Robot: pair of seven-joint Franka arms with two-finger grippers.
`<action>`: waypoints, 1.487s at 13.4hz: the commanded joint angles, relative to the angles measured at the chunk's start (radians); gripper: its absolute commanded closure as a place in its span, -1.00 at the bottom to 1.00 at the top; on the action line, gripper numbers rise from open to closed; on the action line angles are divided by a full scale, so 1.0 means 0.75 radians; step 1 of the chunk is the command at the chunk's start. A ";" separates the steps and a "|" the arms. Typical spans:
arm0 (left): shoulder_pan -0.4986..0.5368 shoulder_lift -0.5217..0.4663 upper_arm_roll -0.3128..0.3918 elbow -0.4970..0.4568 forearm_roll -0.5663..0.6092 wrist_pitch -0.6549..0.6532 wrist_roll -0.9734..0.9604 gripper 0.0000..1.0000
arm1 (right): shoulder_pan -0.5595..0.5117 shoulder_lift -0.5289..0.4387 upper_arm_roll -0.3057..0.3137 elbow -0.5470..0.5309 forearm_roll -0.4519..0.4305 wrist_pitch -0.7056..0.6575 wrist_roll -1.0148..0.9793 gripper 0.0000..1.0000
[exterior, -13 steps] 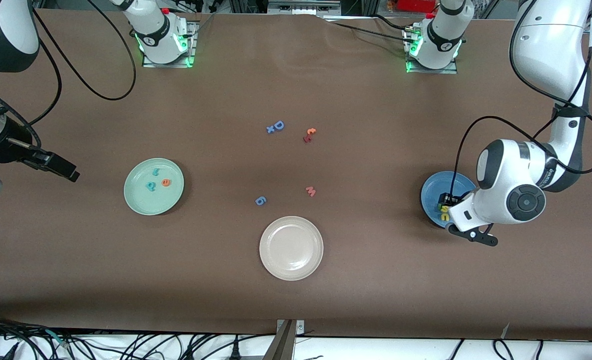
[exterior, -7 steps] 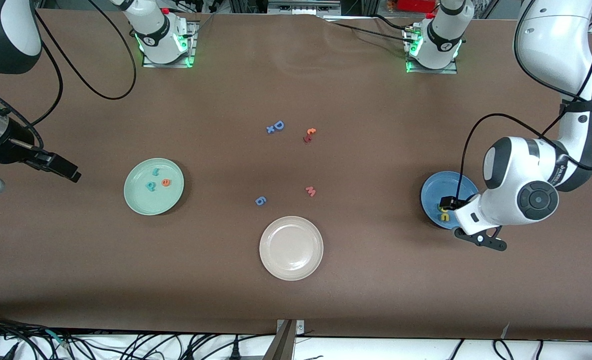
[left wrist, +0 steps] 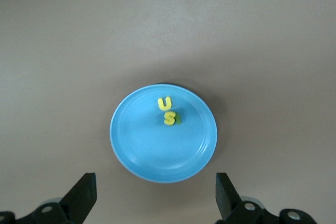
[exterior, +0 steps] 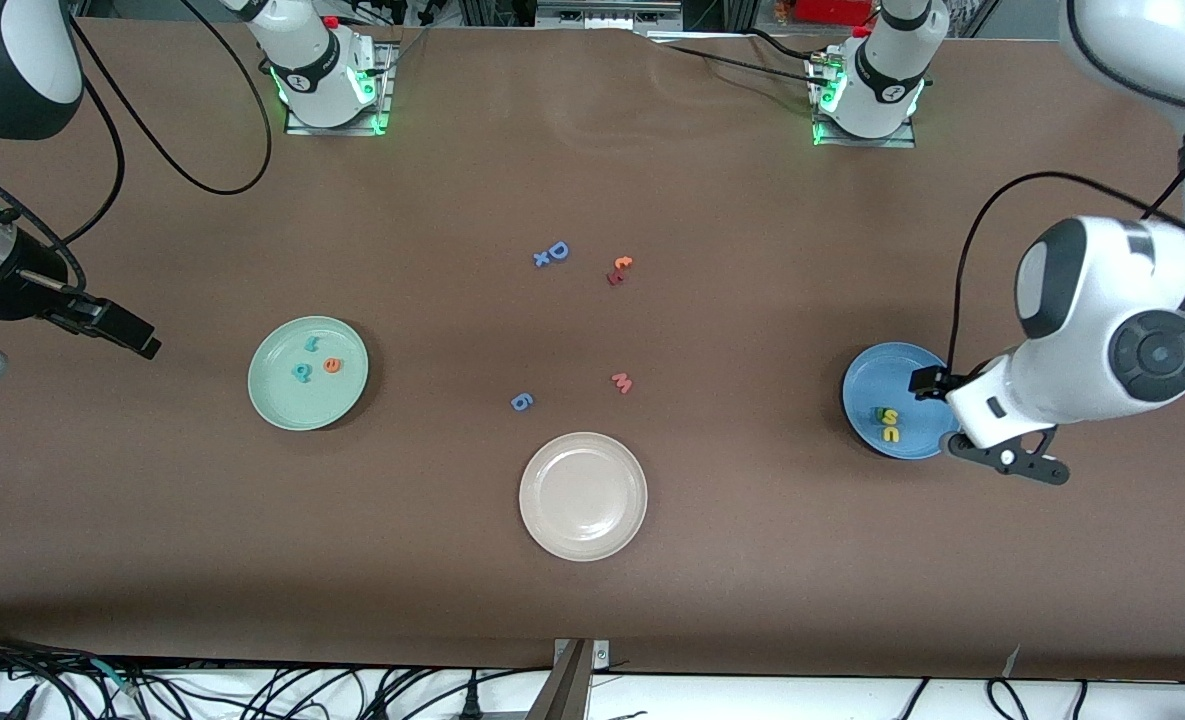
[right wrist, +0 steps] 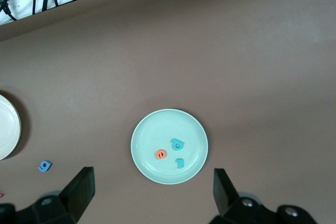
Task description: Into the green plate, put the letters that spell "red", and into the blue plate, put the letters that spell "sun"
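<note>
The green plate (exterior: 282,395) holds a teal "r" (exterior: 311,344), an orange "e" (exterior: 332,365) and a teal "d" (exterior: 301,372). They show again in the right wrist view on the green plate (right wrist: 149,135). The blue plate (exterior: 867,380) holds the green "n" (exterior: 879,412) and two yellow letters. On the blue plate (left wrist: 152,150), "u" (left wrist: 165,103) lies apart and "s" (left wrist: 169,119) touches the "n" (left wrist: 179,118). My left gripper (left wrist: 155,184) hangs open and empty, high over the table beside the blue plate. My right gripper (right wrist: 152,182) waits open and empty beside the green plate.
A beige-white plate (exterior: 583,495) lies nearest the front camera at mid-table. Loose pieces lie mid-table: a blue "6" (exterior: 521,402), a pink "m" (exterior: 622,382), a blue "D" with a small "x" (exterior: 552,253), and an orange and red pair (exterior: 619,270).
My left gripper opened, rose off the blue plate and drew toward the left arm's end of the table, uncovering the letters on the plate. The right arm barely moved.
</note>
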 commanded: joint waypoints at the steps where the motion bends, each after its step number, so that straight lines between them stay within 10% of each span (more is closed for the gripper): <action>1: 0.034 -0.264 -0.005 -0.214 0.040 0.005 0.000 -1.00 | -0.010 -0.043 0.008 -0.047 -0.009 0.010 0.006 -0.99; 8: 0.053 -0.610 0.027 -0.339 -0.026 -0.047 0.014 -1.00 | -0.008 -0.043 0.012 -0.041 -0.013 -0.006 0.004 -0.99; 20: 0.030 -0.612 0.101 -0.329 -0.132 -0.040 0.070 -1.00 | -0.008 -0.041 0.008 -0.035 -0.013 0.004 0.006 -0.99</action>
